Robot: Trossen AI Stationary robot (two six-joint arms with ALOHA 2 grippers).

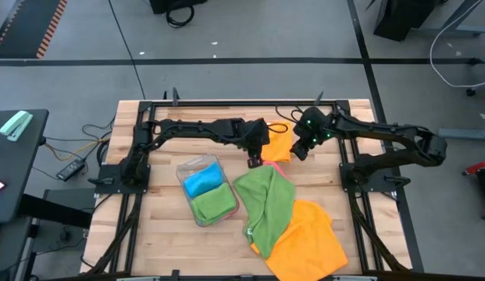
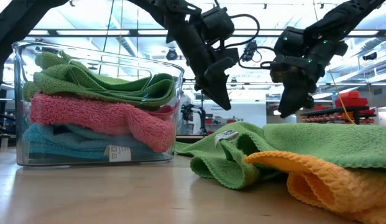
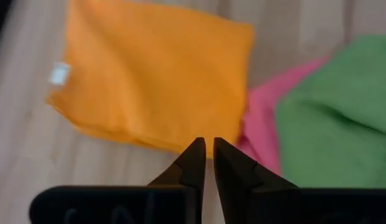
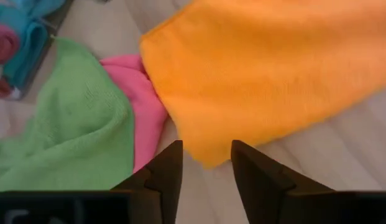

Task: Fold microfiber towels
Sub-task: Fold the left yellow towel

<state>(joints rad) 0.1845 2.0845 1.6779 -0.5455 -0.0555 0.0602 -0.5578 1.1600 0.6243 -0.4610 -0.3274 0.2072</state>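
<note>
Orange folded towel (image 1: 279,145) lies at twelve o'clock on the table (image 1: 148,234), pink towel (image 4: 140,106) and green towel (image 1: 265,199) beside it. My left jaws (image 1: 254,161) hover nearly shut, empty; my right jaws (image 1: 299,152) part-open, empty.

The pink towel (image 1: 267,163) lies mostly hidden beneath the green towel (image 1: 265,204), only a narrow strip showing beside the folded orange towel (image 1: 279,146). A second, loose orange towel (image 1: 308,243) is partly covered by that green towel, and its far corner is cut off at the picture's lower edge in the high view. In the clear tray (image 2: 18,93), a folded blue towel (image 2: 62,142) sits beside the green one, its full shape unreadable.
</note>
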